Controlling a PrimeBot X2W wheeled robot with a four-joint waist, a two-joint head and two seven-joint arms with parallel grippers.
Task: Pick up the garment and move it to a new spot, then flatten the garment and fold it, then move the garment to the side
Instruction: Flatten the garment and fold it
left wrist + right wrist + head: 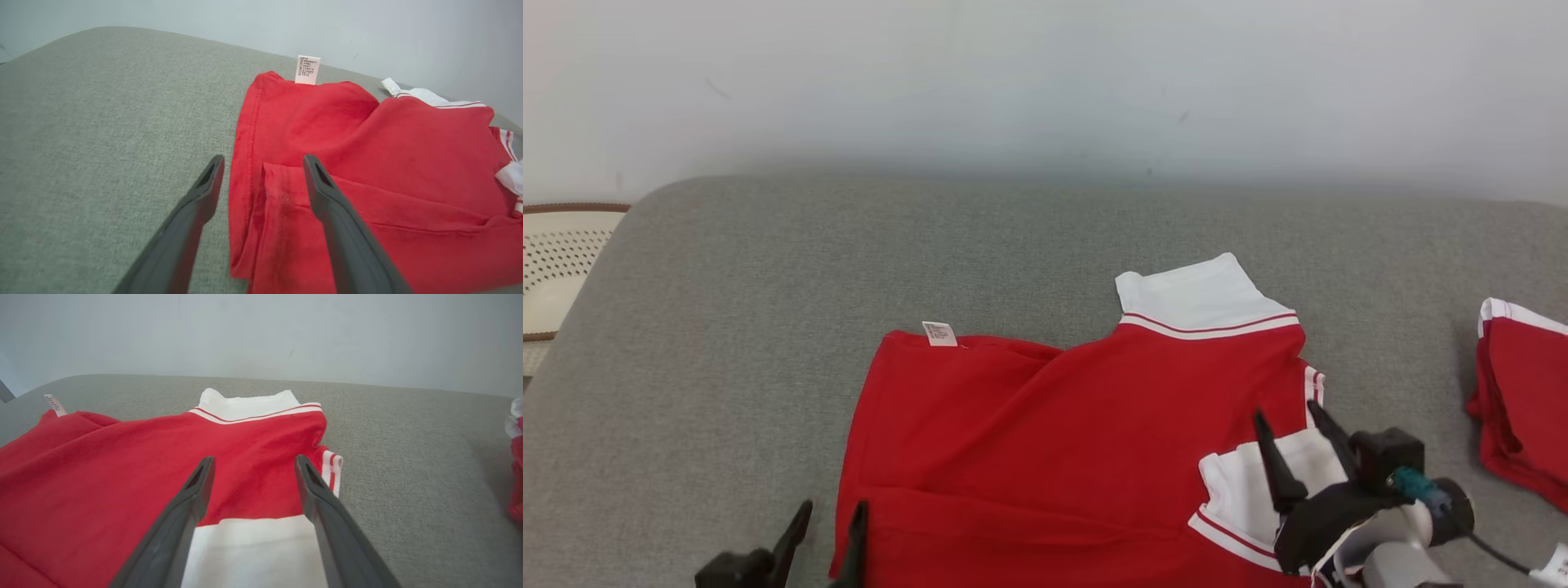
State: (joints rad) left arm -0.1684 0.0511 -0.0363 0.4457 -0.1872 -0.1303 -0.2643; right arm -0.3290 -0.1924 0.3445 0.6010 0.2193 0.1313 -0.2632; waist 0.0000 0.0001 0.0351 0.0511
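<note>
The garment (pixel 1078 441) is a red shirt with white, red-striped sleeves, lying partly folded on the grey cushion (pixel 768 327). A white label sticks up at its far left corner. One white sleeve points away, another lies folded over its near right part. My right gripper (pixel 1290 425) hovers open over that near sleeve, and in the right wrist view its fingers (pixel 196 498) straddle the white band of the garment (pixel 163 465) with nothing between them. My left gripper (pixel 829 531) stands open at the garment's near left edge; its right finger (pixel 327 192) is over the red cloth (pixel 367 163).
A second red and white garment (pixel 1523 392) lies at the cushion's right edge. A perforated white basket (pixel 556 261) stands left of the cushion. A pale wall runs behind. Bare grey cushion stretches to the left and behind the shirt.
</note>
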